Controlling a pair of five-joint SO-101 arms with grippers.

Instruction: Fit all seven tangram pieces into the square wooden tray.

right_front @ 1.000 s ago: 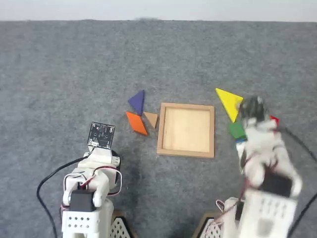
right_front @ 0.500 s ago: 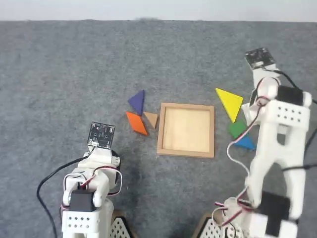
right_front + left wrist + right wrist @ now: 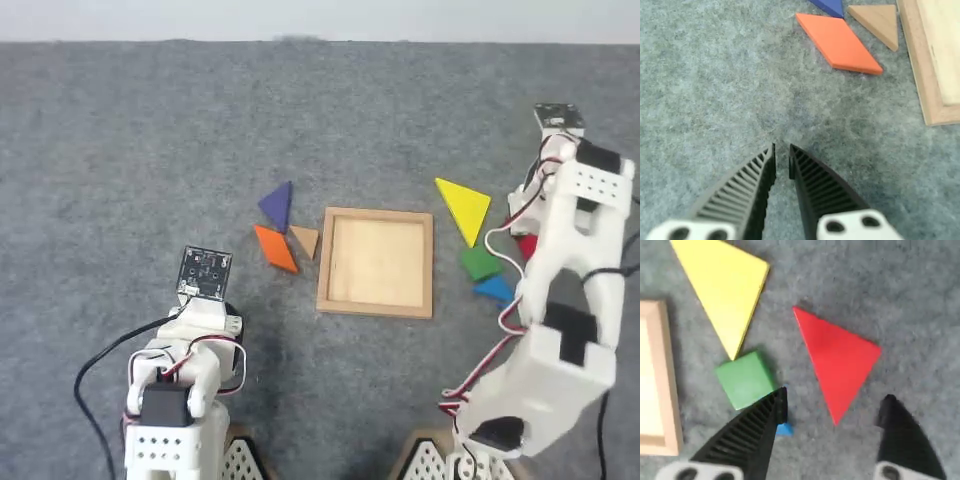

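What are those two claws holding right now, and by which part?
Nothing. The left gripper is shut on nothing above the carpet; the right gripper hangs open over the red triangle, not closed on it.

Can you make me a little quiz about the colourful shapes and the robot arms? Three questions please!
1. True or false: one piece already lies inside the tray.
2. The right gripper is open above which piece? A) a purple triangle B) the red triangle C) a tan triangle
3. Counting the orange parallelogram, how many pieces lie on its side of the tray?

Key: 1 false; 2 B; 3 three.
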